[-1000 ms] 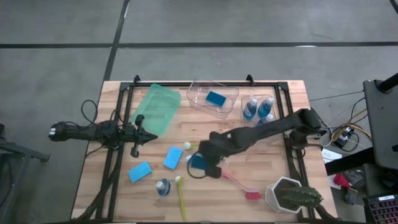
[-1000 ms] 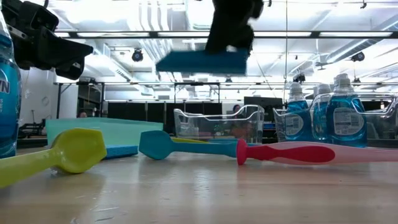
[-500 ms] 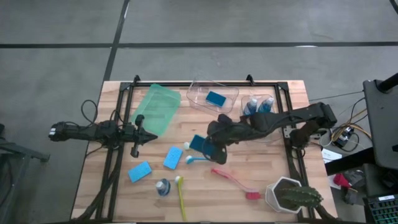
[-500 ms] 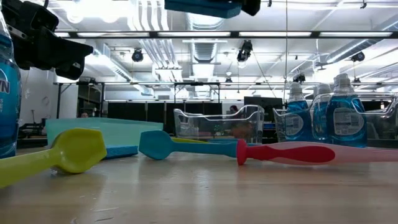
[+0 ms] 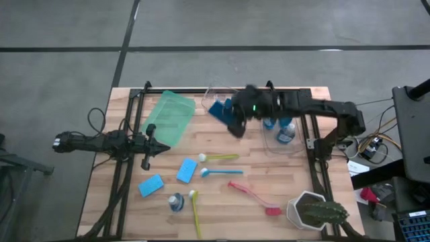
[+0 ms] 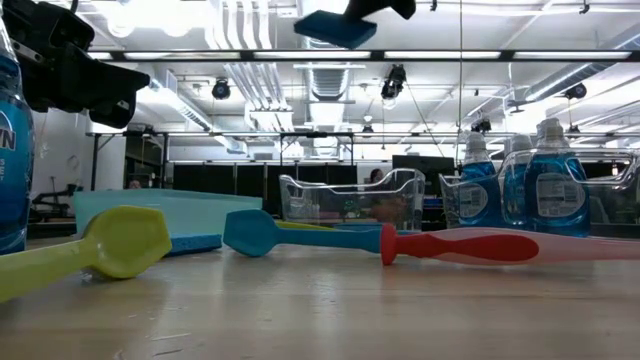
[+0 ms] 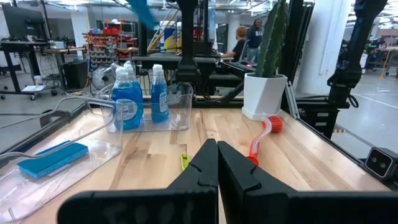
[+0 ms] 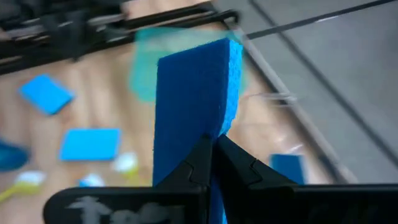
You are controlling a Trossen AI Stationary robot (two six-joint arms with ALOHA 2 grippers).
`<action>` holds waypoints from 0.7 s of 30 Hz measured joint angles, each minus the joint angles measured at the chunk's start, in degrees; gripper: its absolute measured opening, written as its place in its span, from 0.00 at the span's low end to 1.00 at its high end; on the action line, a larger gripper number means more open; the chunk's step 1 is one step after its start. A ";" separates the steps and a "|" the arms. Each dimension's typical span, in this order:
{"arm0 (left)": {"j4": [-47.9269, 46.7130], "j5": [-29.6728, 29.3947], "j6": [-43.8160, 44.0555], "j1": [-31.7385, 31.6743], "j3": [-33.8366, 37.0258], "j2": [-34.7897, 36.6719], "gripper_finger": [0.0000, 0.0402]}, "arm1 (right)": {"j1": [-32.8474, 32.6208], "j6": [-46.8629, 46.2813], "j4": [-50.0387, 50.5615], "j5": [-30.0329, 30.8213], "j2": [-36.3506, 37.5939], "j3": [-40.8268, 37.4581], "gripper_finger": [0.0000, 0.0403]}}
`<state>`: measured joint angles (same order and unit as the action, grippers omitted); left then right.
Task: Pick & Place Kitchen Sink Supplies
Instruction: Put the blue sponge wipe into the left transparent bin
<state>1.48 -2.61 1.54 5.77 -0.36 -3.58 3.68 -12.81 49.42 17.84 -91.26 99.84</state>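
Carried up toward twelve o'clock since before, teal sponge (image 5: 218, 109) pinched in right gripper (image 5: 233, 119), over clear bin (image 5: 209, 94), left gripper (image 5: 153, 142) closed, empty.

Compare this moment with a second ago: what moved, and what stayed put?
The right gripper, shut on the teal rectangular sponge, carried it up from the table's middle toward the clear plastic bin at the back. The left gripper, the brushes and the other sponges stayed put.

Blue sponge (image 8: 198, 93); red brush (image 5: 254, 196); yellow-green brush (image 5: 195, 212); green bin (image 5: 169, 117).
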 joint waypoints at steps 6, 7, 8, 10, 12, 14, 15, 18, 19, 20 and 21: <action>0.00 0.00 0.02 0.01 0.00 0.01 0.00 | 10.69 7.19 0.12 -1.46 -0.11 1.46 0.03; 0.00 0.00 0.02 -0.01 0.00 0.01 0.00 | 12.42 8.18 0.13 -1.72 -0.11 1.65 0.03; 0.00 0.00 0.02 0.01 0.00 0.01 0.00 | 14.11 9.02 0.07 -2.39 -0.11 1.86 0.03; 0.00 0.00 0.01 0.00 0.00 0.01 0.00 | 17.49 11.13 -0.19 -4.12 -0.11 2.08 0.03; -0.02 0.00 0.02 0.00 0.00 0.01 0.00 | 20.80 13.64 -0.40 -6.68 -0.11 2.14 0.03; 0.00 0.00 0.00 0.02 0.00 0.01 0.00 | 24.08 14.91 -0.34 -9.16 -0.40 2.14 0.03; 0.00 0.00 0.00 0.00 0.00 0.01 0.00 | 25.62 15.07 -0.36 -10.60 -0.64 2.14 0.03; 0.00 0.00 0.00 0.00 0.00 0.01 0.00 | 30.01 15.37 -0.70 -14.76 -2.23 2.14 0.03; 0.00 0.00 0.00 0.01 0.00 0.01 0.00 | 31.23 15.40 -0.66 -16.21 -2.97 2.14 0.03; 0.00 0.00 0.02 -0.01 0.00 0.01 0.00 | 32.39 15.41 -0.34 -18.12 -3.86 2.13 0.03; 0.00 0.00 0.01 0.01 0.00 0.01 0.00 | 33.25 15.43 0.05 -20.31 -4.81 2.10 0.03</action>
<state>1.48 -2.61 1.55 5.77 -0.36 -3.57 36.93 2.62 49.47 -2.47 -96.07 101.94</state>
